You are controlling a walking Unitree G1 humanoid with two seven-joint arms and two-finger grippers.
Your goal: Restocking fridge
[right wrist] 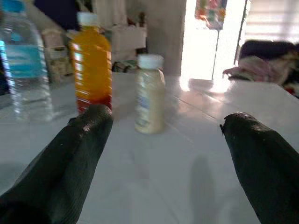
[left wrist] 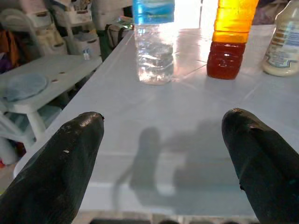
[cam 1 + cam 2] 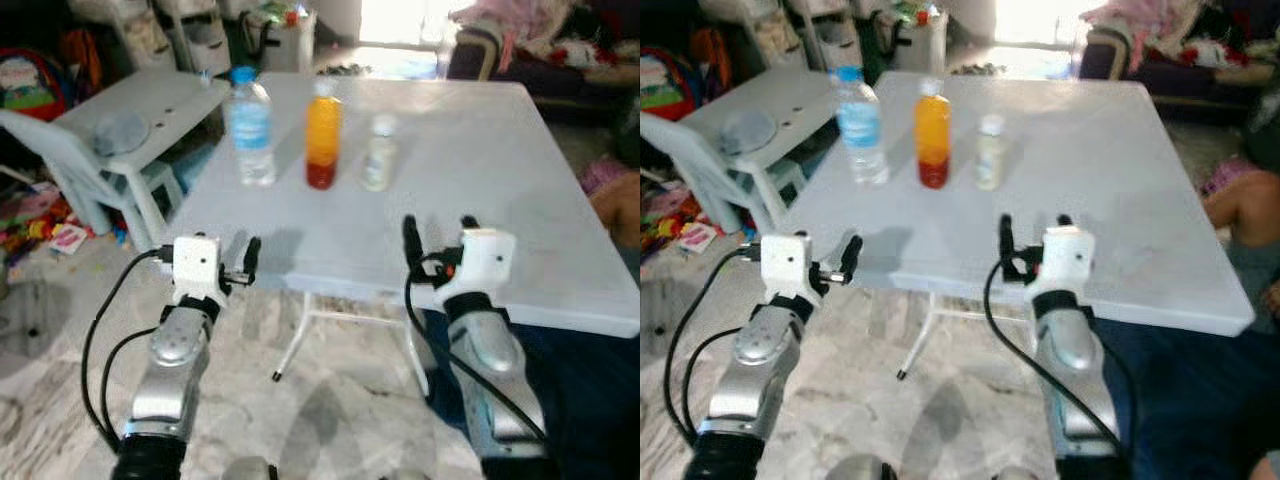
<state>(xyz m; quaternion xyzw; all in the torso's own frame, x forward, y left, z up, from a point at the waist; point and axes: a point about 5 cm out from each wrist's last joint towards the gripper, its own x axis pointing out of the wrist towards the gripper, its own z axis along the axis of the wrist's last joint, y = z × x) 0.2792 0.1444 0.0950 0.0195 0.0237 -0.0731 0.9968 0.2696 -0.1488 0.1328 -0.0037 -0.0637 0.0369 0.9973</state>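
With both jaws apart, your left gripper and right gripper face three bottles; next, probably reach the water, juice or milk.

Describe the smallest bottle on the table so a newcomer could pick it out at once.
On the white square table, three bottles stand in a row near the far left side. The small bottle is rightmost, beside the orange juice bottle. It is the shortest, cream-coloured with a white cap, unlike the clear water bottle.

bright backlight from far doorway | glare on table | soft blur | finger shadows
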